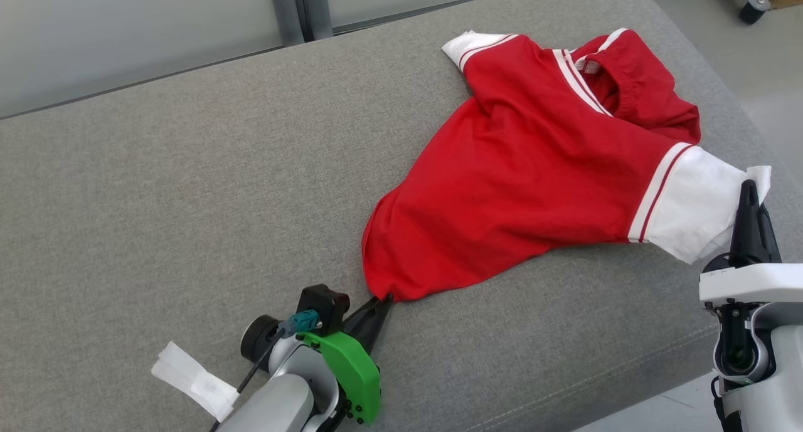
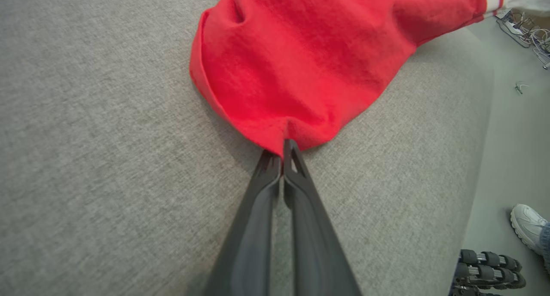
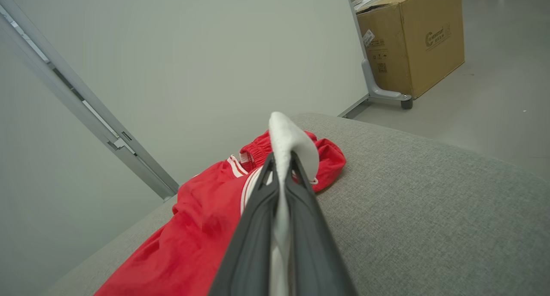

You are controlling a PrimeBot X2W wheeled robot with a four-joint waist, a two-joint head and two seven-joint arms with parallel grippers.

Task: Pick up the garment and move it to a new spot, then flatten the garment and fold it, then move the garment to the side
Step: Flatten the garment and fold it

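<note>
Left tool (image 1: 384,301) is low at the bottom of the head view, pointing up and to the right, with its tips clamped tight on a red corner of the garment (image 1: 521,187). In the left wrist view its two dark fingers (image 2: 300,188) run side by side with just a sliver of gap lower down, and they meet at the tips. Behind it there's a green bracket (image 1: 348,369) on the wrist, plus a silvery forearm (image 1: 282,407) coming in from the bottom edge. Right tool (image 1: 748,194) is over at the lower right, pointing straight up from its white wrist housing (image 1: 749,284). It's closed on the garment's white edge, and the right wrist view has the cloth sandwiched between the two prongs.
</note>
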